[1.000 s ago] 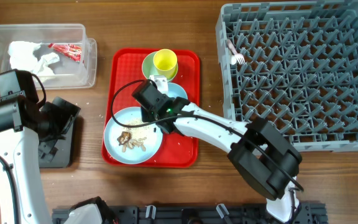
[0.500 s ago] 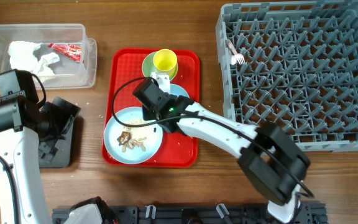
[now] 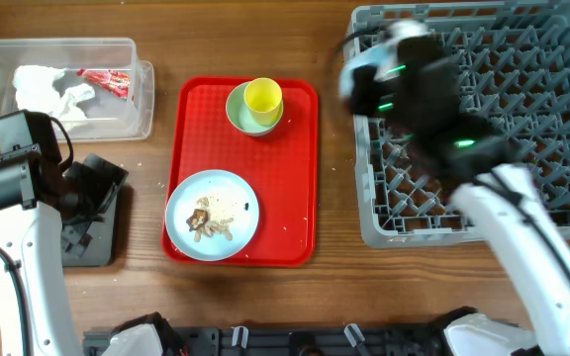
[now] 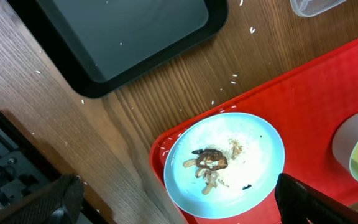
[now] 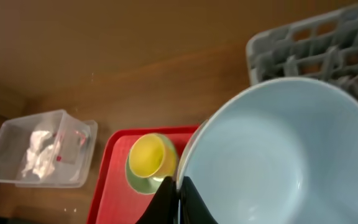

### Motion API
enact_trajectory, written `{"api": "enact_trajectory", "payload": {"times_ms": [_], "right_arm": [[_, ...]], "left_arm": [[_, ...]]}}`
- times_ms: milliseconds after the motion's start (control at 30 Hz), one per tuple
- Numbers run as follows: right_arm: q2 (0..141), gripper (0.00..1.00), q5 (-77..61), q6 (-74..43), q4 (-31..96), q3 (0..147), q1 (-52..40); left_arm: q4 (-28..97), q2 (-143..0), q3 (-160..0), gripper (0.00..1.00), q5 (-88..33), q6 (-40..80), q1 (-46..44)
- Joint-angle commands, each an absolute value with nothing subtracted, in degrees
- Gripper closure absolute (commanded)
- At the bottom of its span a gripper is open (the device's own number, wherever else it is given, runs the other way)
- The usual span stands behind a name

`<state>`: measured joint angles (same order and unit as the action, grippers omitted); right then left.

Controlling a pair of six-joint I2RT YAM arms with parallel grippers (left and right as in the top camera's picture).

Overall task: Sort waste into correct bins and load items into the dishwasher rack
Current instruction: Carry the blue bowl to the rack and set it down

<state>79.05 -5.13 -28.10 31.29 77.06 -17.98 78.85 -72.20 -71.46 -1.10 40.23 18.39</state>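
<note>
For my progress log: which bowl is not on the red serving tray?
The light blue round bowl, gripped at its rim by the right end effector. The pale green bowl sits on the red tray, holding the yellow cup.

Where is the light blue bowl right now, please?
The light blue bowl fills the right wrist view's right side, its rim pinched in the right claw, dishwasher rack behind it, yellow cup to its left.

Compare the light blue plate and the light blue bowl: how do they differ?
The plate lies flat on the red tray; the bowl is held by the right gripper near the dishwasher rack. The plate carries food scraps; the bowl's inside looks clean. The plate is shallow, the bowl deep. Both are light blue.
</note>
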Motion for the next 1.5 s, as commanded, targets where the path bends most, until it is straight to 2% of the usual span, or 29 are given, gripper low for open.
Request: {"api": "enact_trajectory", "payload": {"times_ms": [0, 100, 200, 267, 300, 367, 433, 533, 667, 767, 1000, 1100, 1133, 1233, 1300, 1367, 1433, 1467], "right_arm": [[78.9, 0.96, -26.3, -21.3, 31.3, 77.0, -3.6], [84.4, 0.96, -44.2, -17.3, 29.2, 77.0, 6.6], [91.5, 0.96, -61.1, -17.2, 20.4, 77.0, 13.1], [96.9, 0.96, -73.9, -23.8, 8.3, 77.0, 16.2], [99.7, 0.96, -77.4, -32.0, 0.6, 77.0, 17.4], [105.7, 0.96, -80.5, -46.0, -12.7, 77.0, 19.1], [110.5, 0.96, -82.3, -55.0, -22.9, 77.0, 19.9], [116.8, 0.96, -82.7, -65.2, -30.8, 77.0, 21.0], [122.4, 0.96, -83.4, -65.7, -30.9, 77.0, 21.6], [122.2, 0.96, -82.8, -62.1, -30.9, 77.0, 21.8], [120.1, 0.94, -76.2, -64.2, -30.8, 77.0, 23.8], [118.3, 0.78, -74.5, -64.5, -29.4, 77.0, 25.4], [117.4, 0.66, -73.5, -64.4, -27.8, 77.0, 26.2], [115.0, 0.51, -71.0, -63.0, -23.9, 77.0, 27.3], [111.9, 0.44, -67.5, -59.8, -18.8, 77.0, 28.2], [107.2, 0.44, -62.5, -55.1, -12.2, 77.4, 29.4], [103.9, 0.31, -59.0, -51.5, -6.3, 78.4, 30.1], [102.2, 0.28, -57.0, -49.7, -2.9, 78.9, 30.3]], "left_arm": [[78.9, -72.0, -71.2, 0.0, -0.1, 41.2, 18.7], [78.9, -72.0, -71.2, 0.0, -0.1, 41.2, 18.7], [78.9, -72.0, -71.2, 0.0, -0.1, 41.2, 18.7], [78.9, -72.0, -71.2, 0.0, -0.1, 41.2, 18.7], [78.9, -72.0, -71.2, 0.0, -0.1, 41.2, 18.7], [78.9, -72.0, -71.2, 0.0, -0.1, 41.2, 18.7], [78.9, -72.0, -71.2, 0.0, -0.1, 41.2, 18.7], [78.9, -72.0, -71.2, 0.0, -0.1, 41.2, 18.7], [78.9, -72.0, -71.2, 0.0, -0.1, 41.2, 18.7], [78.9, -72.0, -71.2, 0.0, -0.1, 41.2, 18.7], [78.9, -72.0, -71.2, 0.0, -0.1, 41.2, 18.7], [78.9, -72.0, -71.2, 0.0, -0.1, 41.2, 18.7], [78.9, -72.0, -71.2, 0.0, -0.1, 41.2, 18.7], [78.9, -72.0, -71.2, 0.0, -0.1, 41.2, 18.7], [78.9, -72.0, -71.2, 0.0, -0.1, 41.2, 18.7], [78.9, -72.0, -71.2, 0.0, -0.1, 41.2, 18.7], [78.9, -72.0, -71.2, 0.0, -0.1, 41.2, 18.7], [78.9, -72.0, -71.2, 0.0, -0.1, 41.2, 18.7]]}}
